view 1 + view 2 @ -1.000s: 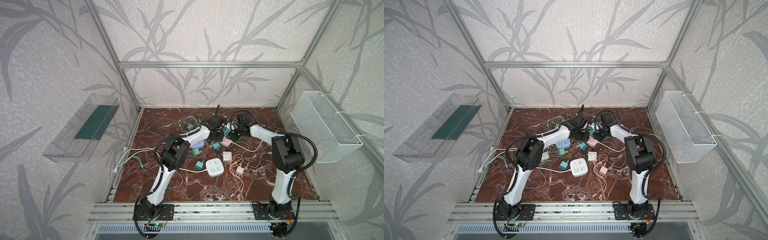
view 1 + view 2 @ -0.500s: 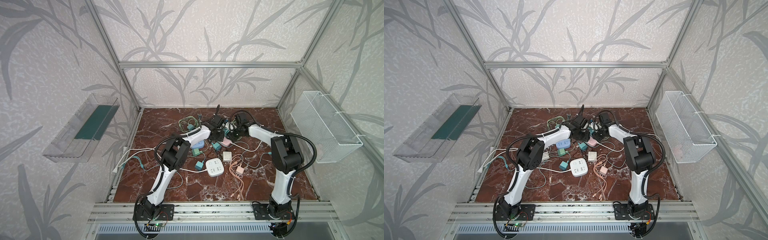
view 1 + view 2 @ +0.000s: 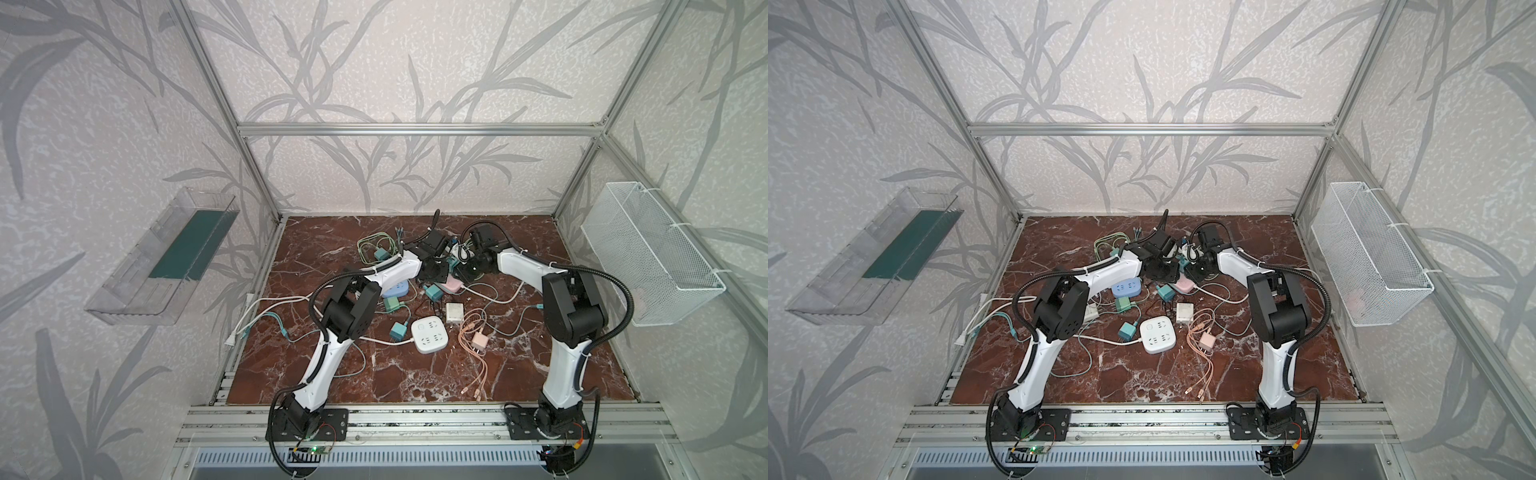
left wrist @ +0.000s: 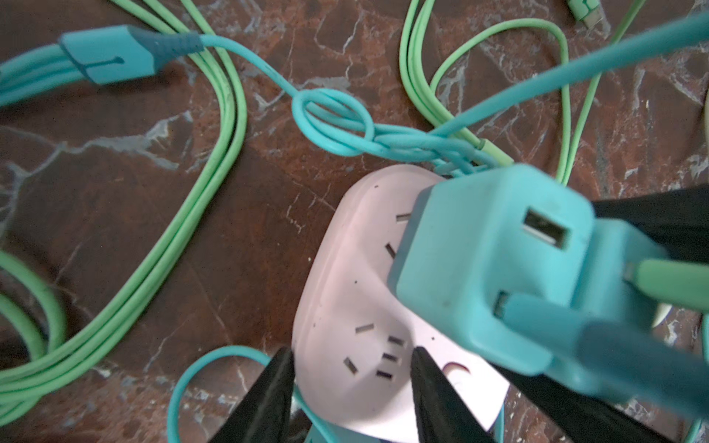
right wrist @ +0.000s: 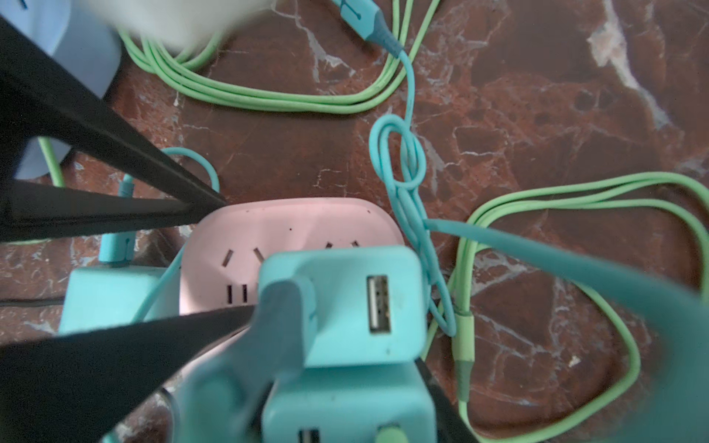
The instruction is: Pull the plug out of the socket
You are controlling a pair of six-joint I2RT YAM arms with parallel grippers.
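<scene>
A pink socket (image 4: 356, 307) lies on the marble floor, seen in both top views (image 3: 451, 286) (image 3: 1185, 286). Two teal plugs stand side by side on it. My left gripper (image 4: 353, 353) is parted and holds the socket down, one finger at its edge and the other across its top. My right gripper (image 5: 345, 414) is shut on the teal plug (image 5: 345, 402) that carries a green cable; this plug also shows in the left wrist view (image 4: 621, 253). The neighbouring teal plug (image 5: 364, 303) has a free USB port and a dark teal cable. The plugs' prongs are hidden. In a top view the left gripper (image 3: 434, 268) and right gripper (image 3: 467, 268) nearly touch.
Green cables (image 4: 215, 214) and a knotted teal cable (image 4: 333, 122) lie around the socket. Nearer the front lie a blue socket (image 3: 395, 287), a white socket (image 3: 430, 334), a white charger (image 3: 454, 311) and a pink charger (image 3: 479, 341). A wire basket (image 3: 648, 257) hangs on the right wall.
The right arm has edged slightly to the left, toward the left gripper. Both grippers look the same as before.
</scene>
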